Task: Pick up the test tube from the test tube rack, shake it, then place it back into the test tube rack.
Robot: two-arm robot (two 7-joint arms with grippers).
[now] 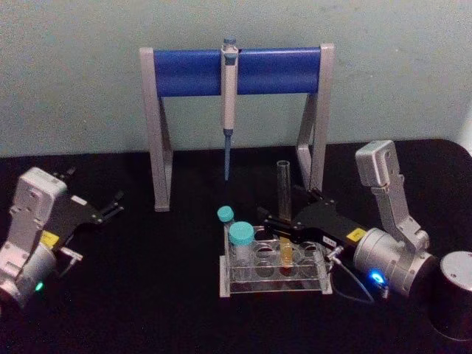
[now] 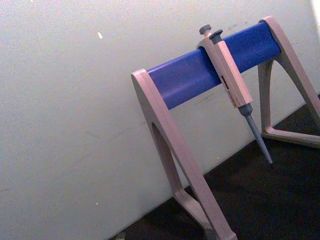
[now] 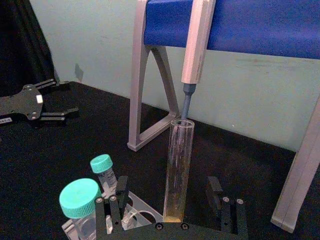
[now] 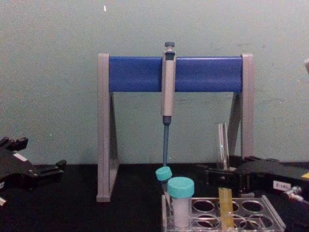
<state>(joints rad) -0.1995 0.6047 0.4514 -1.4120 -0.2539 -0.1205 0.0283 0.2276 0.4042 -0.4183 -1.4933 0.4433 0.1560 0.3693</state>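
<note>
Two arms share one black tabletop, and the biggest thing on it is the grey-and-blue stand, set well beyond both claws against the pale wall, with a pipette hanging from its blue bar. From the right wrist, the pipette's blue tip lines up right behind the mouth of the tube, though the head view puts it well farther back. The right arm comes in low from the right side, a blue light glowing on its silver wrist, and the right claw points leftward over the test tube rack. Its black fingers are spread wide, released, one on either side of the test tube with a clear gap to each. The left claw lies parked far to the left of the right one, low by the tabletop, its fingers likewise apart and holding nothing. The rack sits directly beneath the right claw, a low clear block with rows of round holes. Two shorter tubes with teal caps stand at the rack's left end, just past the tip of the finger nearer the robot, the closest obstacle. The test tube stands upright in a hole of the rack between the fingers, long, thin and uncapped, its clear upper part rising above them, yellow-orange liquid in its lower part.
</note>
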